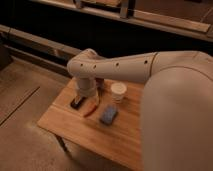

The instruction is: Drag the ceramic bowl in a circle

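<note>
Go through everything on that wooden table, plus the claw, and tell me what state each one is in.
claw: open, well above the back left of the table, nothing visibly held.
ceramic bowl: on the table, mostly hidden behind the arm.
white cup: upright.
black block: lying flat.
orange object: lying flat.
blue-grey block: lying flat.

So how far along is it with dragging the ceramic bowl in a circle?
Nothing looks done yet. In hand: the gripper hangs high at the far left of the table, above the black block, beside the ceramic bowl, a dark reddish sliver behind the wrist. Contact with it I cannot tell. Left: the whole circle.
</note>
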Controlling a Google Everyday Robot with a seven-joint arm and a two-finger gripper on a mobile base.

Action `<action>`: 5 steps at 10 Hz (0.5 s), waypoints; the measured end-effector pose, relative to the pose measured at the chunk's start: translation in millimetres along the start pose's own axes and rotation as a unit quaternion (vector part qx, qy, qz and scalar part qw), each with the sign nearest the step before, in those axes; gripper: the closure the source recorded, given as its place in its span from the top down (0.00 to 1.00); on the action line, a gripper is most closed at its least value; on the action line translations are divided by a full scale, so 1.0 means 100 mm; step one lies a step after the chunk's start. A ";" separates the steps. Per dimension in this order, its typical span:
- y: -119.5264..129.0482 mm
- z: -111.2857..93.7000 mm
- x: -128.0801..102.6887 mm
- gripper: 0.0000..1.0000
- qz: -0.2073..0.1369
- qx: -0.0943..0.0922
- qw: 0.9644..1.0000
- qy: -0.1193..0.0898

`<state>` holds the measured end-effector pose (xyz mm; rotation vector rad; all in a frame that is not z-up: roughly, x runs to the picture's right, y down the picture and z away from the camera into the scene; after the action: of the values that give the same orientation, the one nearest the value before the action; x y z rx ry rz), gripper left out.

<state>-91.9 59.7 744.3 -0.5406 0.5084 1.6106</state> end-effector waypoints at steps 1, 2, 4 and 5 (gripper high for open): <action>0.01 -0.01 -0.11 0.65 0.002 0.010 1.000 -0.003; 0.03 -0.02 -0.22 0.65 0.000 0.015 1.000 -0.007; -0.02 -0.07 -0.46 0.65 -0.003 0.021 1.000 -0.014; -0.06 -0.10 -0.58 0.65 0.000 0.019 1.000 -0.019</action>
<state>-80.6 8.7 772.2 -0.4805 0.5095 1.6043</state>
